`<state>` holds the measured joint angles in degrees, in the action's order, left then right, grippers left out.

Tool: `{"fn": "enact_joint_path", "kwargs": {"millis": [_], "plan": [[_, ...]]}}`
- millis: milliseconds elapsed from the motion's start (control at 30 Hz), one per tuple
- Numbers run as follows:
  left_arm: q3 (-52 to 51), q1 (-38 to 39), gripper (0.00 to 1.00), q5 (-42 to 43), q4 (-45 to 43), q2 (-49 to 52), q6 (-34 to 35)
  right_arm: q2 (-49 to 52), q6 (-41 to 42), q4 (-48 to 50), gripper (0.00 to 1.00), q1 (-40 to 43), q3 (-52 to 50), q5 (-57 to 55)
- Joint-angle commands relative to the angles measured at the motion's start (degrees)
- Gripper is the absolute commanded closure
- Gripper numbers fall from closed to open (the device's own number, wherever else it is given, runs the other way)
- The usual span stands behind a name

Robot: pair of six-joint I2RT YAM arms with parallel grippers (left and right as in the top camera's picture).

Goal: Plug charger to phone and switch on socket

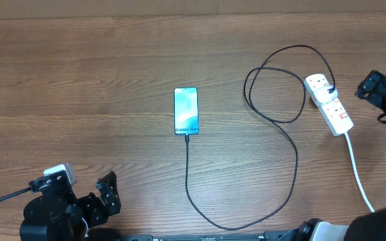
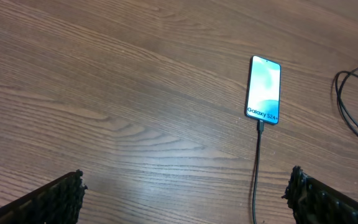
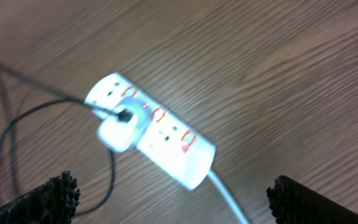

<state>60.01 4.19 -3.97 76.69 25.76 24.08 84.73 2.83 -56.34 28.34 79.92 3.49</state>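
On the wooden table (image 1: 79, 80) the charger (image 1: 187, 174) already meets the phone (image 1: 185, 110). Your right gripper (image 3: 176, 196) hangs wide open over the socket (image 3: 176, 149); lower one finger squarely onto its red-marked switch (image 3: 159, 116).

Items are counted as follows. One phone (image 1: 186, 111) is recorded. One charger (image 1: 293, 167) is recorded, a single black cable with one wide loop laid in it. One socket (image 1: 329, 102) is noted, and two outlets are made out on it; about three red marks are counted on it in the right wrist view. One white adapter (image 3: 122, 129) is seen plugged into it, and one white cord (image 1: 357, 171) is seen leaving it. Two grippers are entered — one left gripper (image 2: 184, 182) and one right gripper (image 3: 173, 185) — and two fingers are counted on each. One table (image 1: 79, 80) is listed.
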Motion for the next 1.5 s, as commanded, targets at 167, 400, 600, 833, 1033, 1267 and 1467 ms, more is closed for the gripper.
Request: {"fn": "enact_joint_path", "kwargs": {"millis": [167,400,600,833,1033,1267,1467], "plan": [[-0.3,0.3,0.0,-0.9,-0.2,-0.4,0.8,-14.5,0.4,-6.3,0.0,-2.3,0.6,6.8],[-0.3,0.3,0.0,-0.9,-0.2,-0.4,0.8,-27.3,0.4,-6.1,0.0,-8.0,-3.8,11.0],[-0.3,0.3,0.0,-0.9,-0.2,-0.4,0.8,-33.6,0.4,-9.5,0.0,-10.3,-9.4,12.8],[-0.3,0.3,0.0,-0.9,-0.2,-0.4,0.8,-33.4,0.4,-17.2,0.0,-10.3,-9.5,17.8],[-0.3,0.3,0.01,-0.9,-0.2,-0.4,0.8,-33.0,0.4,-17.9,0.0,-10.3,-9.5,17.8],[-0.3,0.3,0.0,-0.9,-0.2,-0.4,0.8,-32.4,0.4,-18.0,0.0,-10.3,-9.5,17.6],[-0.3,0.3,0.01,-0.9,-0.2,-0.4,0.8,-31.3,0.4,-18.0,0.0,-10.3,-9.5,17.6]]}}
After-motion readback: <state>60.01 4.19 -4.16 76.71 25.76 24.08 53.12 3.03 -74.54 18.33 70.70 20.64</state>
